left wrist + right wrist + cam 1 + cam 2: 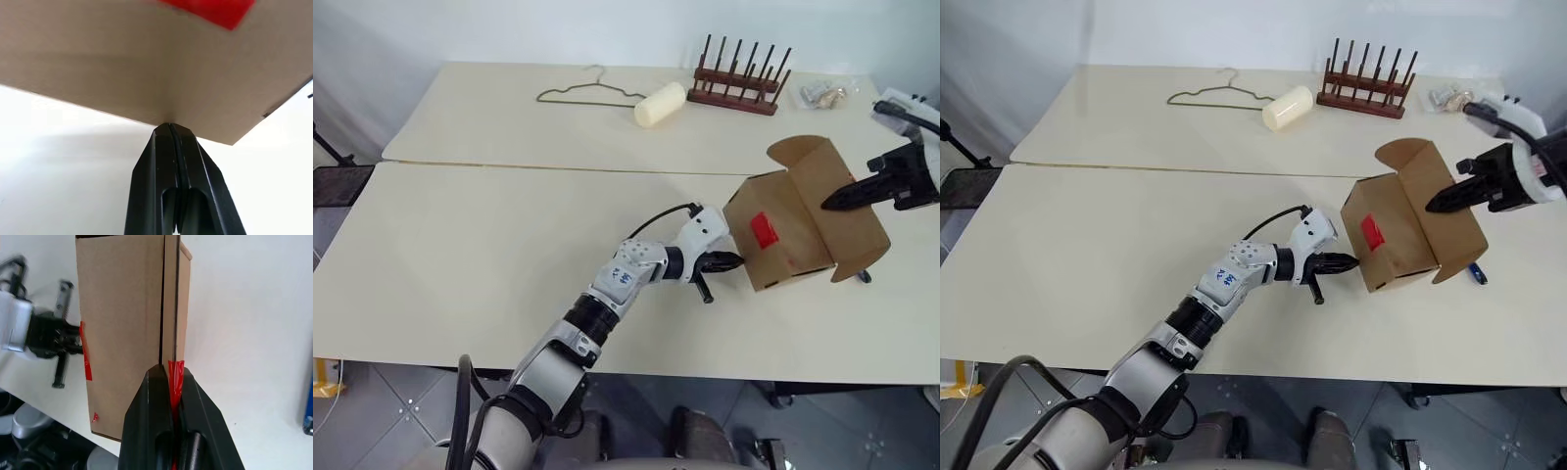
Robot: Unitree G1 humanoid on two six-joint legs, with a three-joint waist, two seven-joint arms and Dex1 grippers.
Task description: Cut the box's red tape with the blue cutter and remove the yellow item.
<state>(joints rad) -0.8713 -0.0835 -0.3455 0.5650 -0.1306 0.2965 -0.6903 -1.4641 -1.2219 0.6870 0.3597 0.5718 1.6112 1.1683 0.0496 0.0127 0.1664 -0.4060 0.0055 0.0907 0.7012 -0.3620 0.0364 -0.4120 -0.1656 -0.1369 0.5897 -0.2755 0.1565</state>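
Note:
The brown box [783, 257] stands on the table at the right, its lid flap [847, 230] swung up and open. A red tape [765, 230] square sits on the face toward me. My right gripper [826, 205] is shut on the flap's edge, with a strip of red tape [175, 374] between its fingers. My left gripper [738, 260] is shut and empty, its tips pressed against the box's near left corner [166, 115]. The blue cutter [1476, 272] lies on the table to the right of the box, mostly hidden. The yellow item is hidden.
At the back of the table lie a wire hanger [590, 93], a cream roll [660, 104], a wooden peg rack [737, 83] and a plastic packet [822, 94]. The table edge runs in front of the box.

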